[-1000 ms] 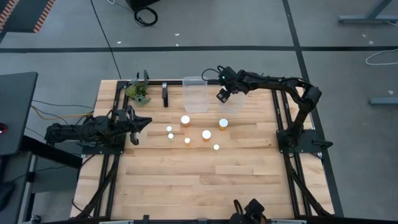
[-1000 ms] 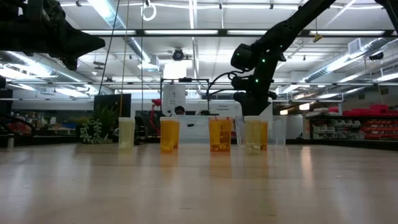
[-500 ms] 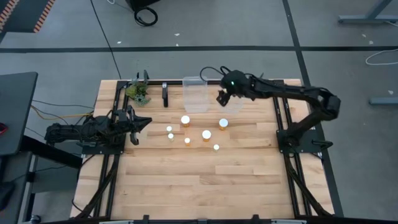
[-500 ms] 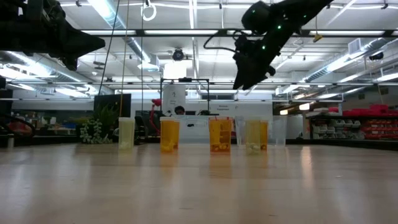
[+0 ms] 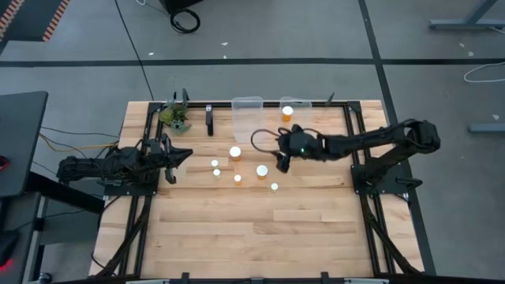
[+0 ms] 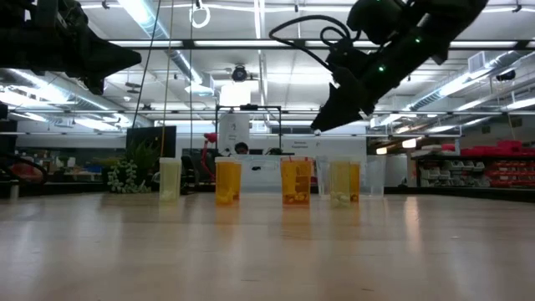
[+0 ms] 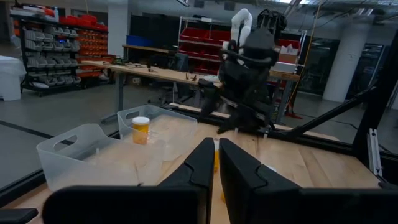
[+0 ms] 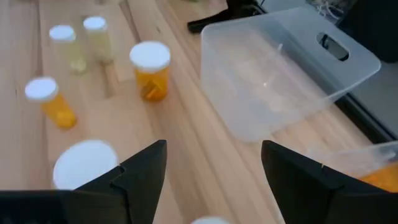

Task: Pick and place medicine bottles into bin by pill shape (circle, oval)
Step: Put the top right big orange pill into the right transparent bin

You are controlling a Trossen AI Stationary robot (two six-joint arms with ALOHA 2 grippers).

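Observation:
Several amber medicine bottles with white caps [image 5: 235, 152] [image 5: 262, 170] [image 5: 215, 163] stand upright mid-table; the low view shows them in a row [image 6: 295, 181]. One more bottle [image 5: 287, 112] stands inside the right clear bin [image 5: 301, 106]. The left clear bin [image 5: 246, 122] stands beside it. My right gripper [image 5: 282, 162] hovers open above the bottles' right end, slanting down, touching nothing; its wrist view shows bottles [image 8: 150, 68] ahead of it. My left gripper [image 5: 170, 154] waits shut at the table's left edge, level.
A green plant sprig [image 5: 175, 117] and a dark upright piece [image 5: 209, 120] sit at the far left of the table. Black frame rails run along both sides. The near half of the wooden table [image 5: 260, 229] is bare.
My right gripper has swung from above the right bin toward the table's near edge and now hangs over the bottle group, staying open. Its fingers have tipped up from steeply downward. The bottle in the right bin has come into view.

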